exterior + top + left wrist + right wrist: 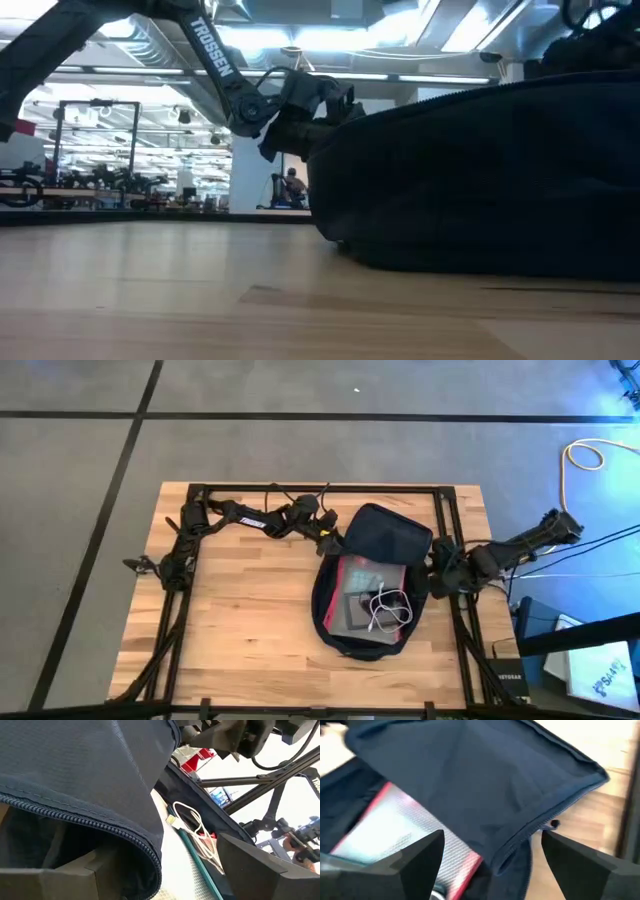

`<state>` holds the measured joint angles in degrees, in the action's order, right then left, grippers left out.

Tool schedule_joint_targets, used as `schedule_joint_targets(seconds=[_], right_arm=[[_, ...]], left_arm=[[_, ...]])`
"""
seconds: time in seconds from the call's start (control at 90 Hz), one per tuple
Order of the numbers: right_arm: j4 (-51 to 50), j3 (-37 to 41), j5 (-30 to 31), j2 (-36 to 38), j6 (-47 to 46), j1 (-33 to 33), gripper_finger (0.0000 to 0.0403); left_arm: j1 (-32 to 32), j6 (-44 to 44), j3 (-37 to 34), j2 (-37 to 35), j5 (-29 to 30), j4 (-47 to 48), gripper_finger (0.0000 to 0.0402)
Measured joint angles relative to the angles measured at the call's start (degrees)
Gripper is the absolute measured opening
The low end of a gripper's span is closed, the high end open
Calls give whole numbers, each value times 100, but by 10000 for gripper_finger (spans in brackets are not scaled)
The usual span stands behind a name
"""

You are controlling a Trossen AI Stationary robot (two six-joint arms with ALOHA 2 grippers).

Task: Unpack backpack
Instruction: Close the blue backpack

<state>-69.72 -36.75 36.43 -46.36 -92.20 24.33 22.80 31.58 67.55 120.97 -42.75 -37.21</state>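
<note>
The dark navy backpack lies flat and open on the table's right half, a dark mound in the low view. Its flap is turned back toward the far edge. Inside lie a clear red-edged pouch, a grey flat item and a coiled white cable. My left gripper stands open at the flap's left edge, and the flap's zipper edge runs between its fingers. My right gripper stands open at the backpack's right side, facing the flap's corner. My left gripper has the flap's zipper edge hanging between its wide-open fingers, coming level from the table's left. Whether a finger touches the cloth, I cannot tell. My right gripper touches nothing that shows.
Black frame rails run along the table's far and side edges. Bare wood lies left of and in front of the backpack. Beyond the right edge are cables and boxes.
</note>
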Motion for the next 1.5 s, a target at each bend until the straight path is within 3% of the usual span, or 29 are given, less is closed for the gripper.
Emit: schedule_joint_targets(seconds=[0.289,0.533,0.8,1.033,1.244,1.5], right_arm=[[912,0,-501,-613,1098,-759,317],[2408,-2,-115,-617,2235,-752,323],[2247,0,-153,-500,2455,-743,323],[3780,-2,1,-124,3609,-496,324],[4013,-2,13,-108,3850,-406,324],[4575,-2,138,94,4530,-411,323]], left_arm=[[10,-16,-7,4,-207,-269,272],[3,255,-7,-186,-465,-1010,272],[23,292,-7,-862,-1363,-1148,272],[-9,141,-7,-1110,-1442,-1176,272],[-81,10,-7,-1110,-1561,-1116,272],[-95,316,-7,-1113,-2700,-1241,272]])
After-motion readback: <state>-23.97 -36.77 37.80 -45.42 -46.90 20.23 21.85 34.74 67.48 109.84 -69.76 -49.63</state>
